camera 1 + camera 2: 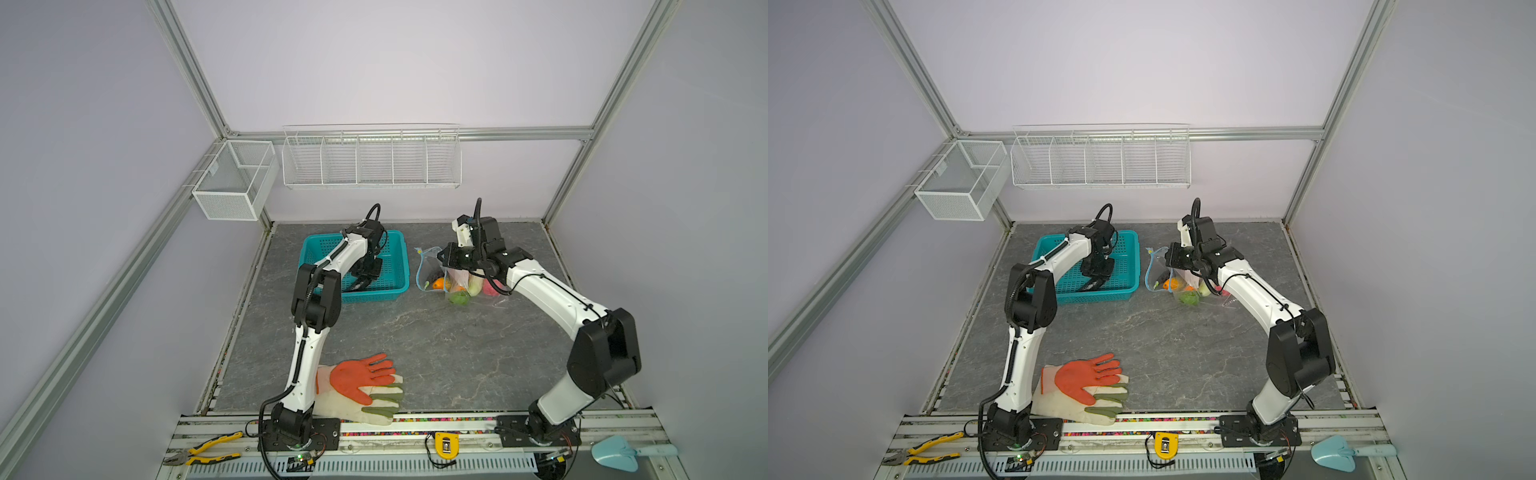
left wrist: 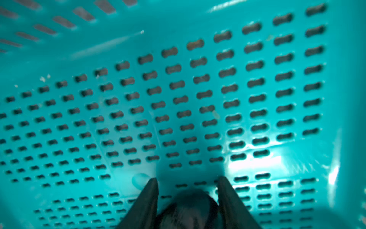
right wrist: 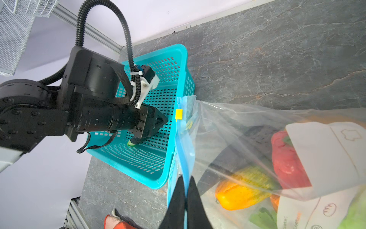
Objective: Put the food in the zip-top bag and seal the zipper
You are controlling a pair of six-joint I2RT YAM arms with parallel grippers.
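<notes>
The clear zip-top bag (image 1: 430,266) (image 3: 247,119) lies right of the teal basket (image 1: 374,296) (image 3: 138,158). Inside it are food pieces: a yellow-orange one (image 3: 237,194), a red one (image 3: 285,164) and a green one (image 1: 458,297). My right gripper (image 3: 185,178) (image 1: 441,258) is shut on the light blue zipper (image 3: 183,150), holding the mouth edge up; the yellow slider (image 3: 178,114) sits at the strip's far end. My left gripper (image 2: 188,180) (image 1: 358,285) reaches down into the basket, its fingers (image 2: 150,198) closed on a dark rounded food piece (image 2: 188,210).
Orange-and-white gloves (image 1: 361,386) lie near the front, beside the left arm's base. Pliers (image 1: 208,453), a yellow tape measure (image 1: 446,446) and a light blue trowel (image 1: 623,453) rest on the front rail. White wire baskets (image 1: 370,158) hang on the back wall.
</notes>
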